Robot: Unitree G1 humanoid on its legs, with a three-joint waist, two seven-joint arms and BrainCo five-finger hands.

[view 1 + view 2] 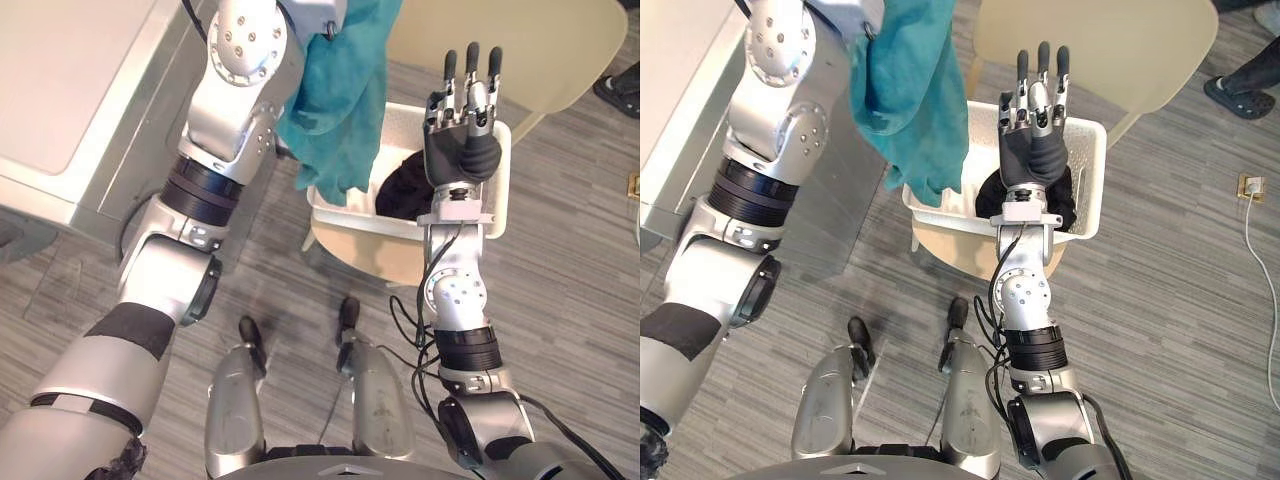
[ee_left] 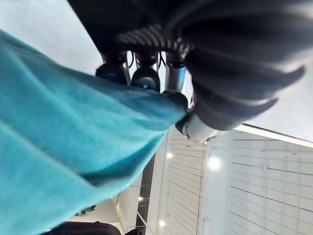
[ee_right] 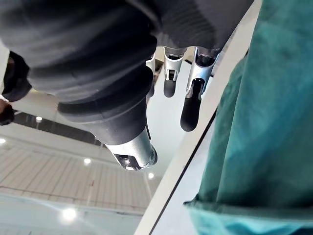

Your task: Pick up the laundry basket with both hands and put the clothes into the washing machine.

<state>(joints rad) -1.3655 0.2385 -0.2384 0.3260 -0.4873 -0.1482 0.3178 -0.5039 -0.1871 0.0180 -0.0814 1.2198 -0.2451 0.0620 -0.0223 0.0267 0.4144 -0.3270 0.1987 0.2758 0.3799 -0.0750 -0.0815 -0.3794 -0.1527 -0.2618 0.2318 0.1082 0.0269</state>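
My left hand (image 2: 168,78) is raised high, its fingers and thumb curled on a teal cloth (image 1: 340,110). The cloth hangs down over the left rim of a white laundry basket (image 1: 345,212). The basket rests on a beige seat (image 1: 370,255) and has dark clothes (image 1: 405,190) in its bottom. Over the basket's right side my right hand (image 1: 462,135) is held up with straight fingers and nothing in it. In the right wrist view its fingers (image 3: 188,107) are apart from the teal cloth (image 3: 264,122).
A white appliance top (image 1: 70,90) fills the upper left, beside my left arm. A beige round surface (image 1: 520,50) stands behind the basket. A person's shoe (image 1: 1230,95) is on the floor at the far right, with a floor socket (image 1: 1248,186) near it.
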